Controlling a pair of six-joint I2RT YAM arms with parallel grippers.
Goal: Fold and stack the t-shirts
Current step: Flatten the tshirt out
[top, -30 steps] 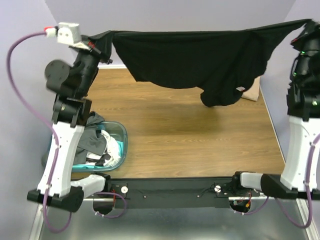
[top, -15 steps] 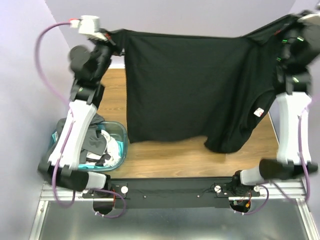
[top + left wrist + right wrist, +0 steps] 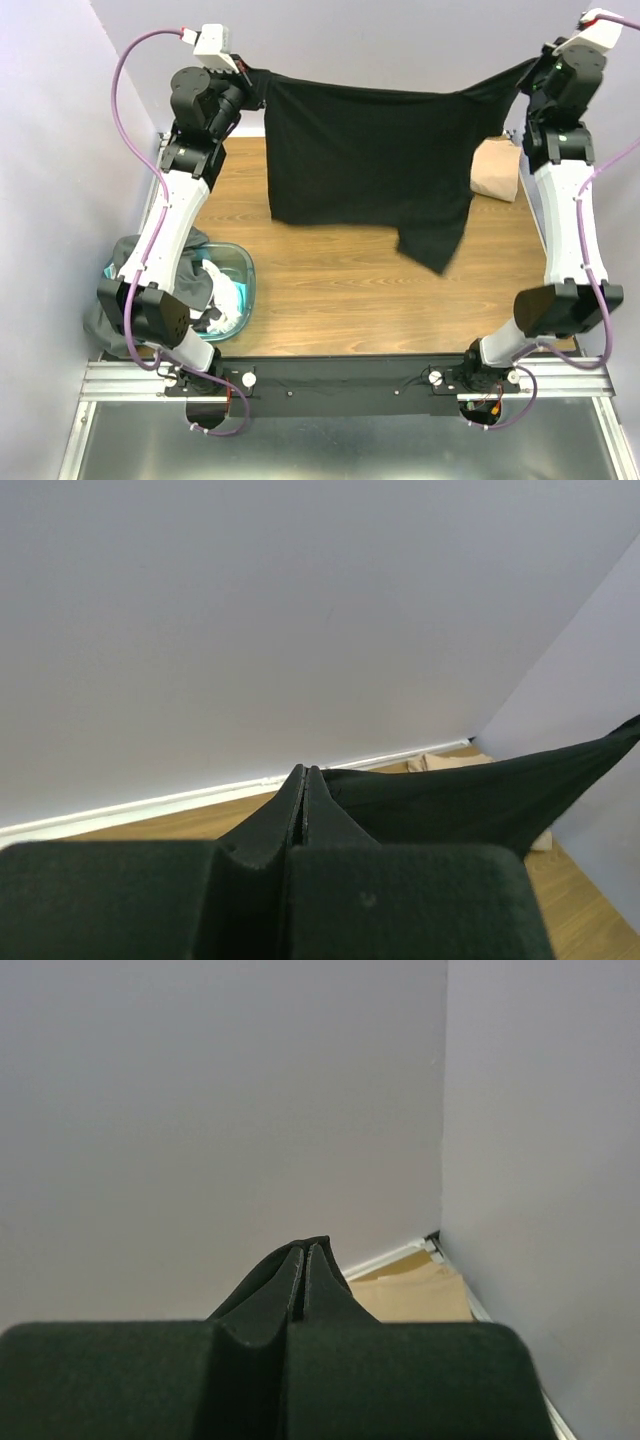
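A black t-shirt (image 3: 370, 150) hangs stretched in the air over the far half of the table, one lower corner drooping at the right. My left gripper (image 3: 252, 78) is shut on its upper left corner. My right gripper (image 3: 528, 70) is shut on its upper right corner. In the left wrist view the closed gripper (image 3: 304, 772) pinches the black cloth (image 3: 470, 795), which runs off to the right. In the right wrist view the closed gripper (image 3: 305, 1246) has black cloth (image 3: 250, 1290) wrapped over its tip. A folded tan t-shirt (image 3: 495, 170) lies at the far right of the table.
A teal plastic tub (image 3: 245, 275) stands at the near left, with dark grey (image 3: 185, 270) and white (image 3: 228, 300) shirts spilling from it. Lilac walls close in the left, back and right sides. Wooden table surface (image 3: 340, 300) shows below the hanging shirt.
Both arms have come down, carrying the stretched black shirt lower. Its hanging body has swung back.
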